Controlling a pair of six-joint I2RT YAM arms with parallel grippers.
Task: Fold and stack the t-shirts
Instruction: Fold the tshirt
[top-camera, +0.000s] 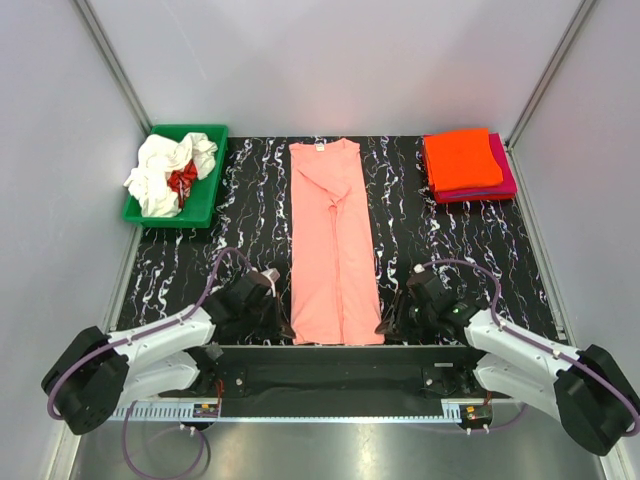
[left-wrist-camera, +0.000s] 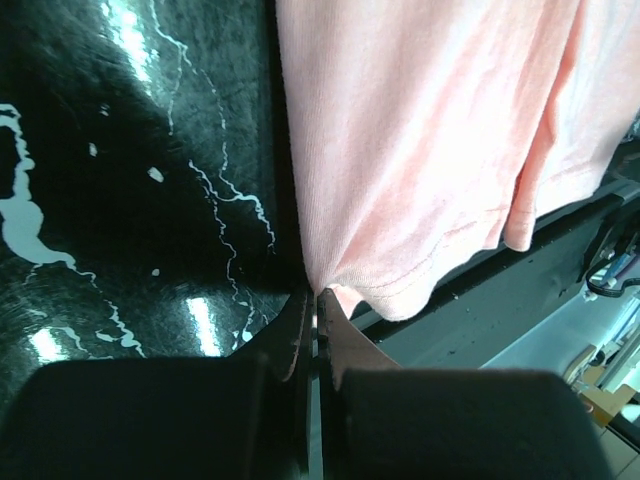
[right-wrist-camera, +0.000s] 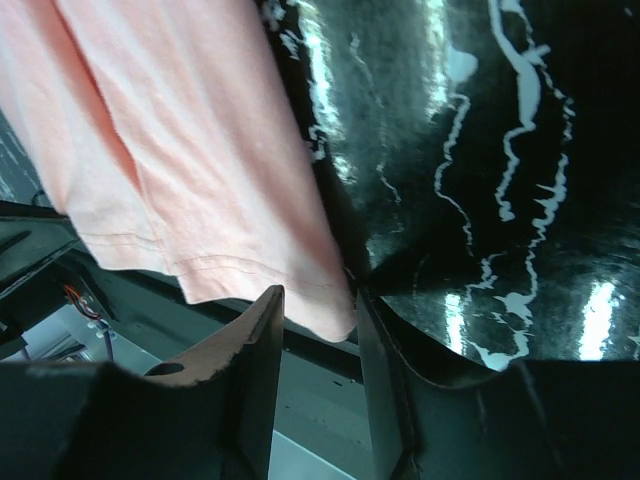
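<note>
Looking from above, you see the salmon-pink shirt (top-camera: 335, 240) lying as a long strip on the table (top-camera: 250, 230); lifting now may raise one corner only and skew the fold; left wrist: left gripper (left-wrist-camera: 315, 300) pinched closed on the hem corner; right wrist: right gripper (right-wrist-camera: 318, 300) half open around the other corner, unclamped.
</note>
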